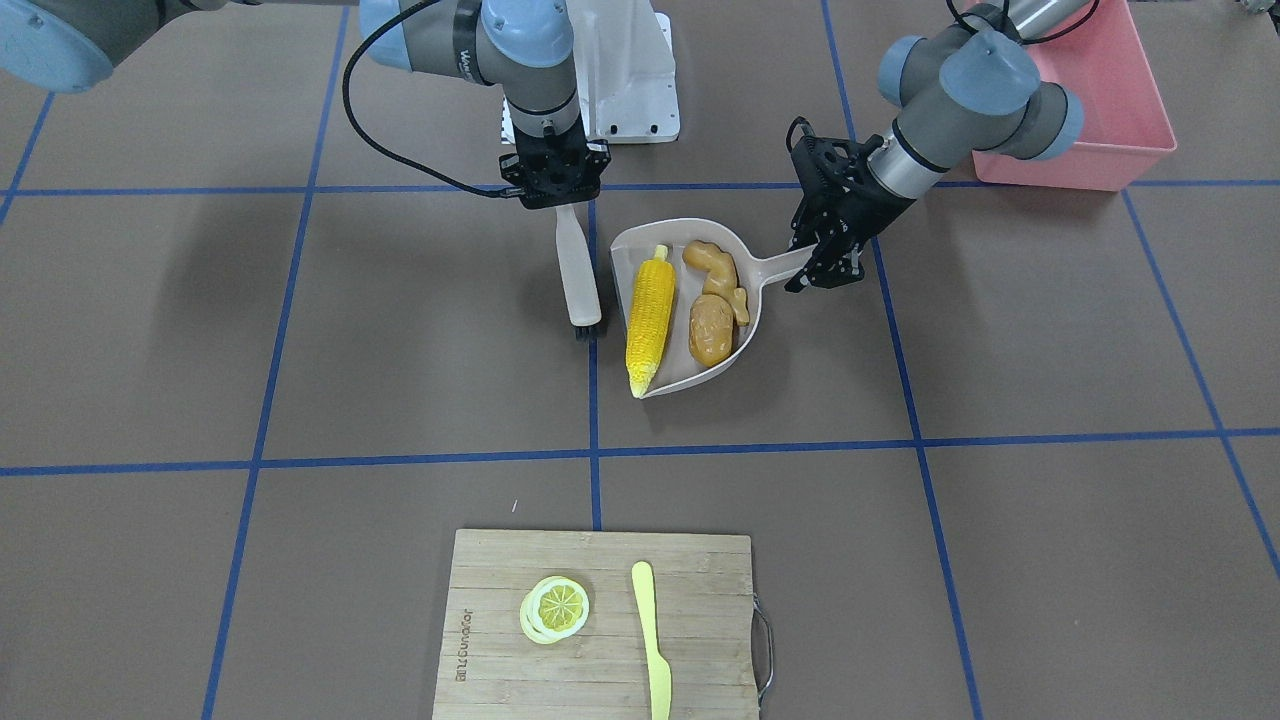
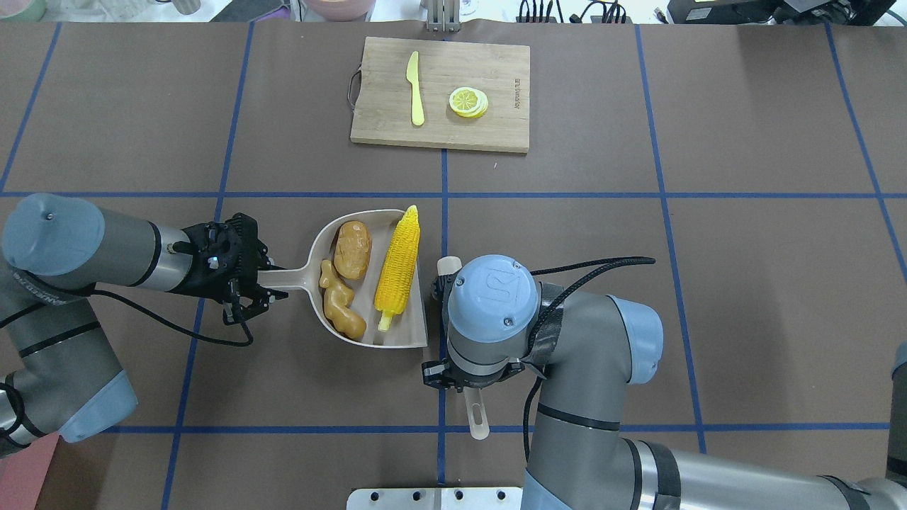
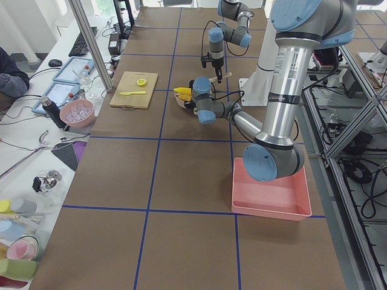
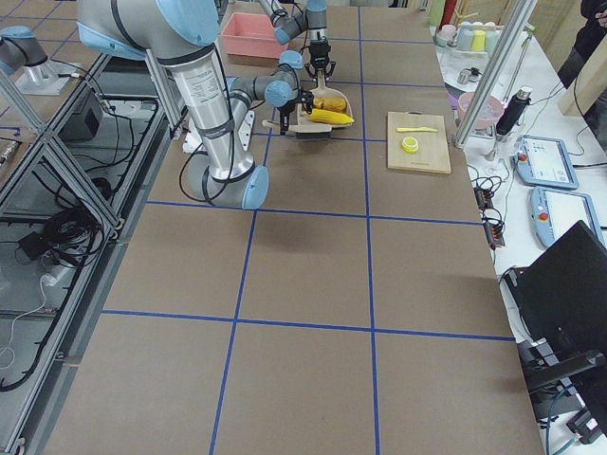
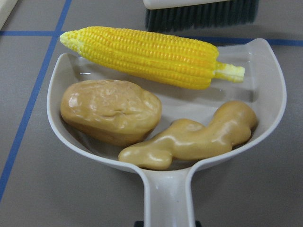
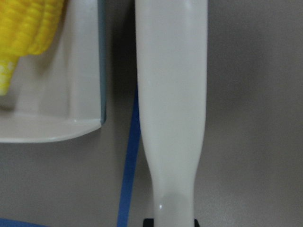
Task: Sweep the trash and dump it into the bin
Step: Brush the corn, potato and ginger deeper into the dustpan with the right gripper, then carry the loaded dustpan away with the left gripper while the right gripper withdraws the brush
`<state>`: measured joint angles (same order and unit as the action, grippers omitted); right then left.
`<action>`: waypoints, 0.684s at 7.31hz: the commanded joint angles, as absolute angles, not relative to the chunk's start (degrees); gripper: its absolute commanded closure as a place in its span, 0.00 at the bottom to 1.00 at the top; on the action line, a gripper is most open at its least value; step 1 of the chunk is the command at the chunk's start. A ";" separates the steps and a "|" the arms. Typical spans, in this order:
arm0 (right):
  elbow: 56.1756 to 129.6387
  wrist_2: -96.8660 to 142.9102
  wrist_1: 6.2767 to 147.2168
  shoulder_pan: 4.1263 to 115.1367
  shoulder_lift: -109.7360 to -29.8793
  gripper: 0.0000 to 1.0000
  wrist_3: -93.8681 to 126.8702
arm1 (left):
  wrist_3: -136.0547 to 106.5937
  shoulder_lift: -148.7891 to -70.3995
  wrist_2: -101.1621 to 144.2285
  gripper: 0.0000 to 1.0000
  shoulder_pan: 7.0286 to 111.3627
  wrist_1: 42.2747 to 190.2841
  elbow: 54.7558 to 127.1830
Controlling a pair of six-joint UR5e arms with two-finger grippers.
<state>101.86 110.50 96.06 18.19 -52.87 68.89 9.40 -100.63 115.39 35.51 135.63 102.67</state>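
Observation:
All the trash lies in the beige dustpan (image 1: 745, 345) near the table's middle: a yellow corn cob (image 1: 650, 320), a brown potato lump (image 1: 711, 330) and a tan ginger root (image 1: 715, 268). The left wrist view shows the corn (image 5: 147, 56), potato (image 5: 111, 111) and ginger (image 5: 189, 139) close up. My left gripper (image 1: 825, 258) is shut on the dustpan's handle (image 1: 780, 265). My right gripper (image 1: 556, 192) is shut on a white brush (image 1: 577, 265), which stands just beside the pan's open mouth with its bristles (image 5: 201, 14) down. The pink bin (image 1: 1100, 165) stands behind my left arm.
A wooden cutting board (image 1: 600, 690) lies at the operators' side with a yellow lemon slice (image 1: 555, 607) and a yellow plastic knife (image 1: 650, 640) on it. Blue tape lines cross the brown table. A person's arm and clutter sit on a side bench (image 3: 36, 121).

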 commanded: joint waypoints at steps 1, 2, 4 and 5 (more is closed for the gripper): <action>105.17 109.78 98.42 18.19 -56.22 1.00 67.51 | 7.49 -100.02 115.31 1.00 35.59 140.41 102.39; 111.30 109.78 101.31 18.89 -60.25 1.00 64.98 | 5.21 -99.15 115.31 1.00 35.60 144.19 102.39; 117.22 109.78 102.48 22.13 -66.15 1.00 63.81 | -0.32 -96.78 115.14 1.00 36.03 151.14 102.48; 119.16 109.95 102.48 23.89 -70.01 1.00 61.46 | -2.35 -95.20 115.05 1.00 36.04 154.56 102.48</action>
